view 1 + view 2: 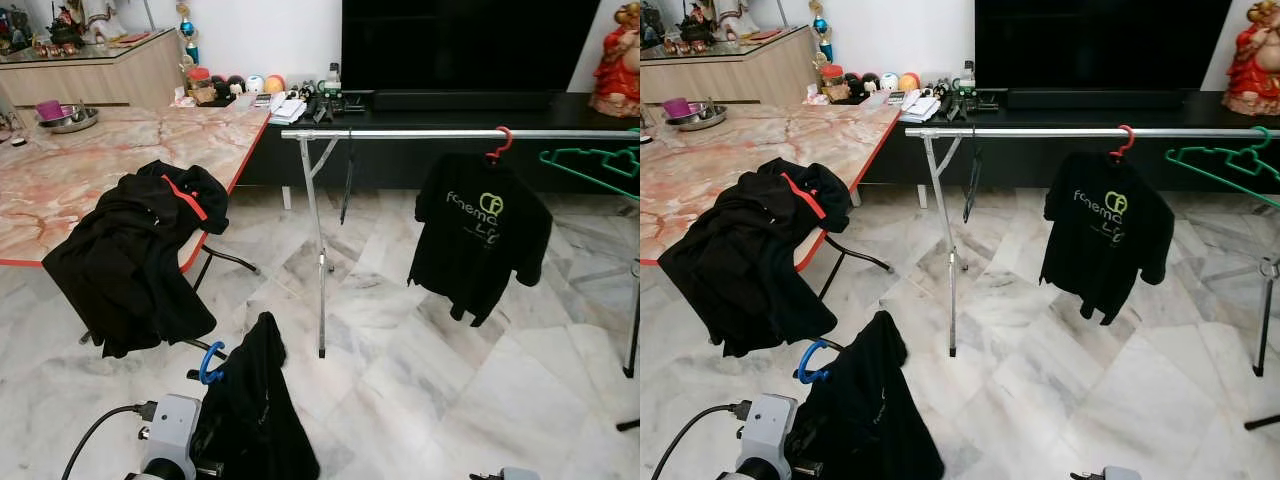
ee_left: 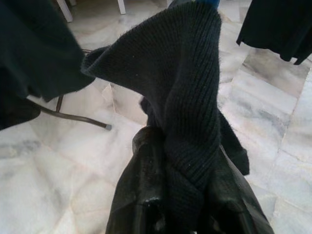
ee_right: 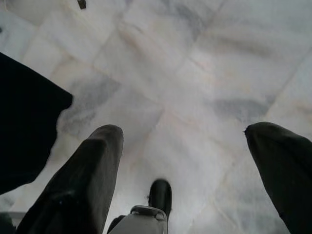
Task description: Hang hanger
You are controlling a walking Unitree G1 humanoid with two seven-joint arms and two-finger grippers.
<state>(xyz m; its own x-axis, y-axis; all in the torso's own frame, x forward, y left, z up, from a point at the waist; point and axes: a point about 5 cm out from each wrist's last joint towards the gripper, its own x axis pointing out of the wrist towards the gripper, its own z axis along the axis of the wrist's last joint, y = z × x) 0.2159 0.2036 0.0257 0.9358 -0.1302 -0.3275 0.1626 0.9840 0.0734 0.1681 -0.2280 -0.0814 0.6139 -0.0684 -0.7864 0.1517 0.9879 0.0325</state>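
The left gripper (image 2: pixel 187 214) is pinched on a dark knitted garment (image 2: pixel 185 97), and its two black fingers (image 2: pixel 134 195) press the cloth from both sides, so the fabric rises straight out from between them. In the head views this garment hangs on a blue hanger (image 1: pixel 210 363) whose hook stands just above the light grey left arm (image 1: pixel 170 425), low at the near left of the marble floor (image 1: pixel 450 370). The clothes rail (image 1: pixel 420 134) stands well apart from it, further forward, with one leg (image 1: pixel 314 250) coming down to the floor. On this rail a black T-shirt (image 1: pixel 480 235) with green print hangs from a red hanger (image 1: pixel 499 145), and near the right end of the rail there is a bare green hanger (image 1: pixel 595 165). The right gripper (image 3: pixel 195 170) points down at the floor with its fingers (image 3: pixel 80 185) spread wide apart and nothing between them. A black jacket (image 1: pixel 135 255) (with a red stripe) lies over the near edge of the marble table (image 1: pixel 60 185) and hangs down from it.
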